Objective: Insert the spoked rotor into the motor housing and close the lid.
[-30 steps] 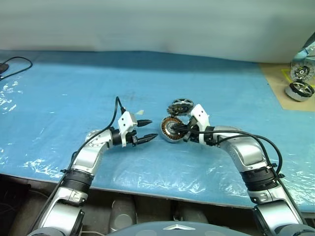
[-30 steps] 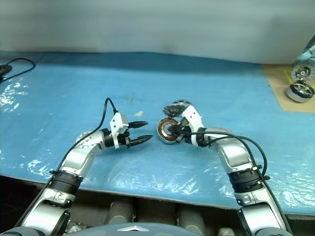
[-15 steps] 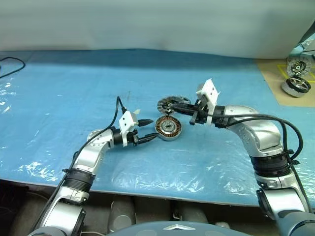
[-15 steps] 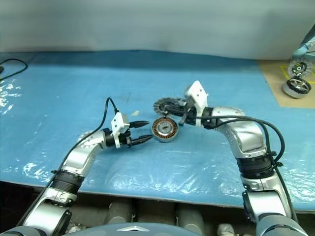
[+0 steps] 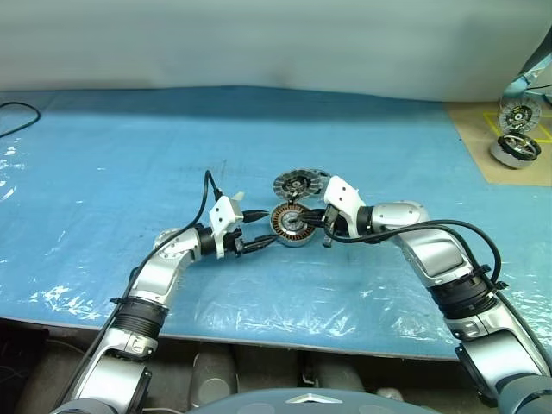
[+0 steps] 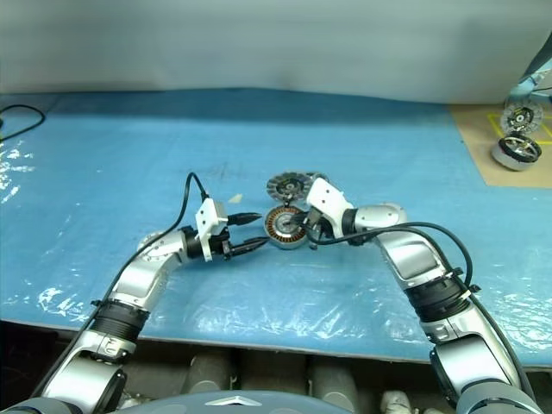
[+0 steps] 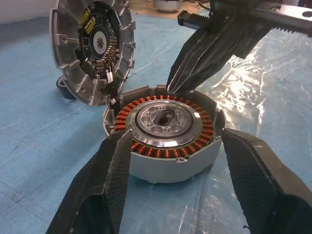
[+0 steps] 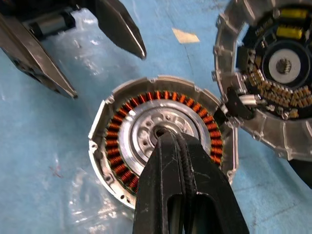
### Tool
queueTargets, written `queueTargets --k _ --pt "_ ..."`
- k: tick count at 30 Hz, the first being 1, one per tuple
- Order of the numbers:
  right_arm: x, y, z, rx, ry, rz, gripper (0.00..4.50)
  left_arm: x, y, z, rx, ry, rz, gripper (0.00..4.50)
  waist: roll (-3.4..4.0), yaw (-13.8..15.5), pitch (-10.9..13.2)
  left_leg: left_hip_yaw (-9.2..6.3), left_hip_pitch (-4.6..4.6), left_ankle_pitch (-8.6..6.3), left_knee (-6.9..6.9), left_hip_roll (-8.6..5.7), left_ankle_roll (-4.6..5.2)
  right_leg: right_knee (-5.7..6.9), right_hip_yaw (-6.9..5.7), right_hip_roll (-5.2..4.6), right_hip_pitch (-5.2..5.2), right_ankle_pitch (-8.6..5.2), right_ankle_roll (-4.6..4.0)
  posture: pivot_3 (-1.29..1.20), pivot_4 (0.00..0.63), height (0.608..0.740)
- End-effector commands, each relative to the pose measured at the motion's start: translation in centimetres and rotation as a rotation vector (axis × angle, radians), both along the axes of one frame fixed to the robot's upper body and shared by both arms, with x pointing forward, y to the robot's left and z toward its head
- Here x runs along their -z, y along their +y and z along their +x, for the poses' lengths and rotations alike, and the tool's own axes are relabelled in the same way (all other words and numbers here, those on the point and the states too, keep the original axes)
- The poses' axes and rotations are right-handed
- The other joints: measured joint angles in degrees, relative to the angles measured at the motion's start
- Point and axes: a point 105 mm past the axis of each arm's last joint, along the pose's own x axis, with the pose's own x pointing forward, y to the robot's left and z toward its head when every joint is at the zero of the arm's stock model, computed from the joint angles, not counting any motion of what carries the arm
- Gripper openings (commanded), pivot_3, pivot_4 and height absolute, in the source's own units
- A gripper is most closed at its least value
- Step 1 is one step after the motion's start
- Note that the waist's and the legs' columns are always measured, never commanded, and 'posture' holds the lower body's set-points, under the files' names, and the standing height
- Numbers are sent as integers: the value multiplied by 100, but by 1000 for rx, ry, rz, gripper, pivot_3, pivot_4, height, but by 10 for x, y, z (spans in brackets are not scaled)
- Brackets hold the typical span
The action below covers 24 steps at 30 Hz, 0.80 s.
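Between the left gripper's (image 7: 170, 161) wide jaws, the motor housing (image 7: 165, 134); right gripper's (image 8: 168, 139) pressed-together jaws at its hub.

Motor housing (image 7: 165, 131) — silver can, copper windings (lid (image 7: 92, 48) hinged open), flat on blue sheet

The bench (image 5: 129, 147) wears a crinkled blue plastic sheet. The motor housing (image 5: 291, 224) sits at centre frame, its hinged lid (image 5: 297, 184) open behind it. A brown board (image 5: 483, 147) with wheel-like motors (image 5: 516, 148) lies upper right; a black cable (image 5: 13, 112) lies upper left.
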Motion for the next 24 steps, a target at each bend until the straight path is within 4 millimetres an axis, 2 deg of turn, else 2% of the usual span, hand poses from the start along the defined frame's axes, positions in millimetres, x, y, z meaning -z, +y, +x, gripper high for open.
queueTargets --k 1,8,14,24 --pt "1 -1 6 1 -37 -48 25 -11 -3 1 7 -47 -10 3023 0 0 0 0 0 0 0 0 0 0 0 0 0 0 0 0 150 740" --pt "-2 -3 4 -38 -41 -65 25 -11 -1 2 3 -48 -8 3023 0 2 0 0 2 -2 5 0 4 4 1 0 1 1 -2 0 150 740" --pt "3 4 -13 -154 -17 -117 25 -12 -1 3 3 -49 -7 3023 0 2 0 0 1 -2 5 1 5 4 0 0 1 1 -2 0 150 740" --pt "-7 14 -7 -159 -12 -49 25 -13 -1 2 0 -49 -6 3023 0 -1 0 0 4 -3 9 2 8 8 0 1 1 4 -7 0 150 740"
